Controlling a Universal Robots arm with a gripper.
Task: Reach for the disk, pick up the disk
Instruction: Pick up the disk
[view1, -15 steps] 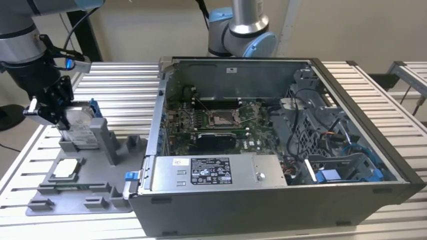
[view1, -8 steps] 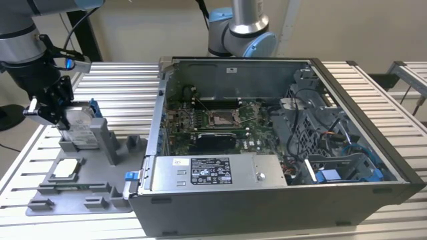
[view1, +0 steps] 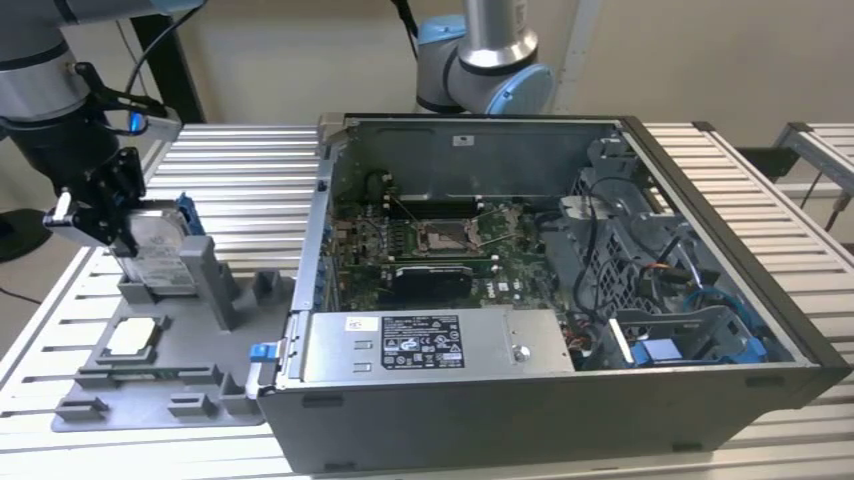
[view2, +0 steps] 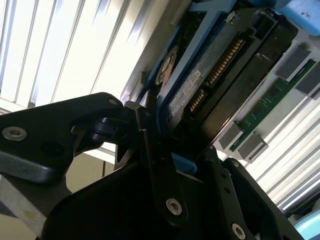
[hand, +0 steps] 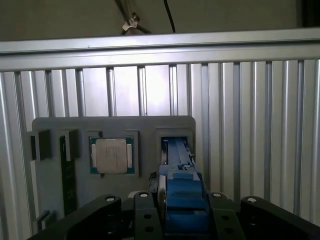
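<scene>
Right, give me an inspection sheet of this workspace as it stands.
Surface: slatted aluminium table, carrying a grey fixture tray and an open computer case.
Job's things: the disk stands on edge in a slot of the tray, with its blue rails showing.
Clutter: processor chip seated in the tray; power supply inside the case.
Grippers: end effector closed on the disk's upper end.
Cables: black cable beside the arm; wiring inside the case.
Surroundings: second robot arm beyond the case; plain wall.
</scene>
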